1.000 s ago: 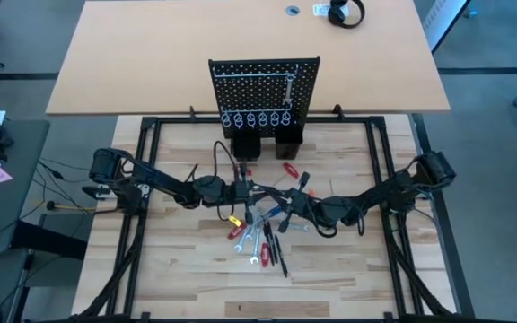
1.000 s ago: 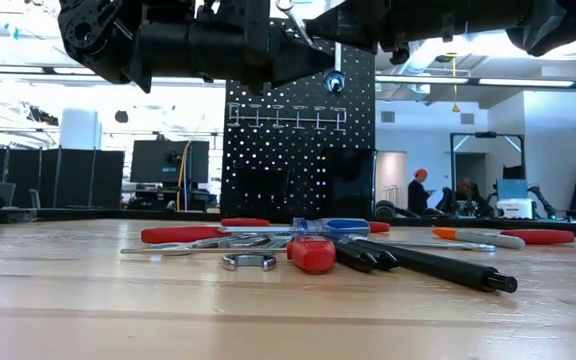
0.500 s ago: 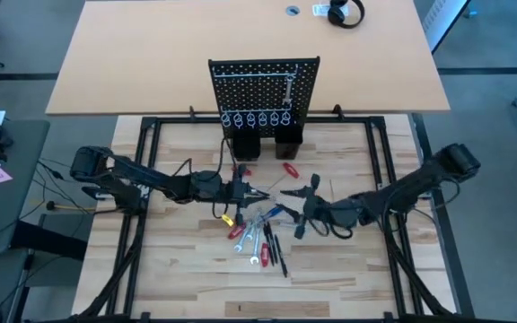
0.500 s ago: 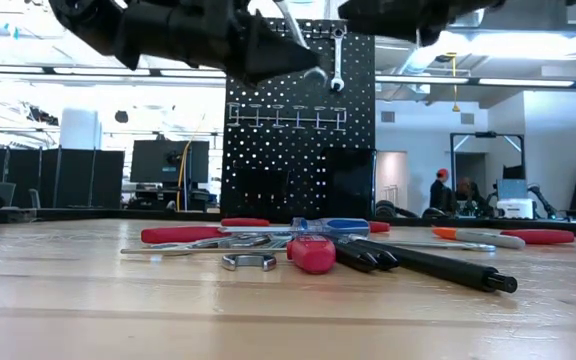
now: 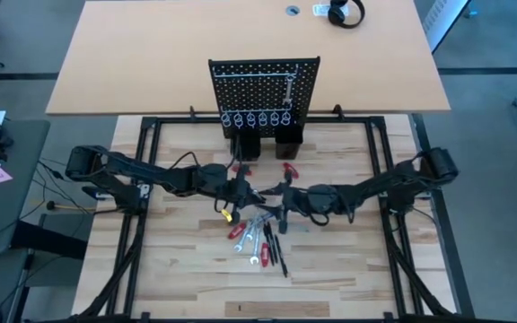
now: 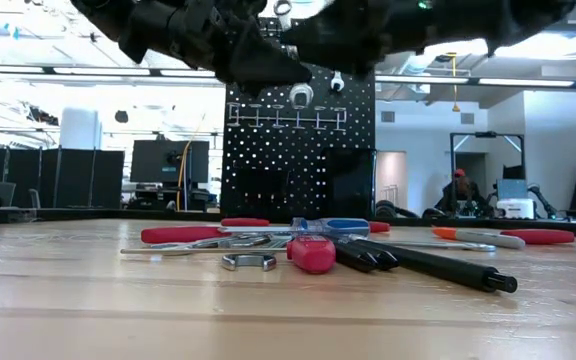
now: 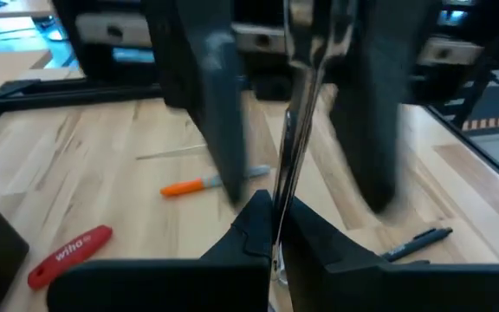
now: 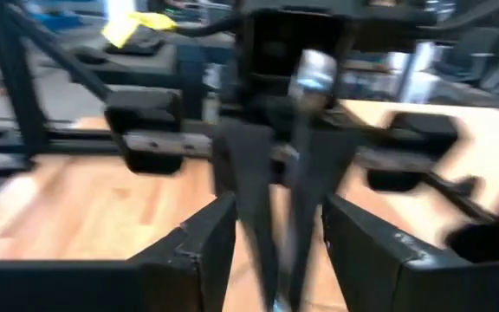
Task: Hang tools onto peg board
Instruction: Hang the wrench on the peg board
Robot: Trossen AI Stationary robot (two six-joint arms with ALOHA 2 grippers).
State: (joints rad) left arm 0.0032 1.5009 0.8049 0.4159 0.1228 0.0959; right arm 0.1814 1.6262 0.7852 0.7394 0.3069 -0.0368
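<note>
Both arms meet above the middle of the table (image 5: 187, 260), in front of the peg board (image 5: 263, 79). The left gripper (image 5: 245, 190) has its fingers closed on a thin silver wrench (image 7: 294, 147), which stands almost upright between them in the left wrist view; its ring end shows under the arm in the low view. The right gripper (image 5: 284, 199) faces it from the other side, with its fingers spread apart on both sides of the same wrench, not yet pressing on it as far as I can judge. It looks like a handover in the air, so that the wrench can be turned for hanging. One wrench already hangs on the upper right part of the peg board. The other tools (image 5: 260, 235) lie in a loose pile on the table just below the grippers: silver wrenches, a red-handled piece (image 6: 313, 253), thin black sticks and an orange-capped marker (image 7: 199, 185). The wrench is probably light, stiff and quite slippery because it is smooth metal, so it may rotate between the fingers. I think it is best to hold it at the middle of the flat shaft and leave the ring end free for the hook.
</note>
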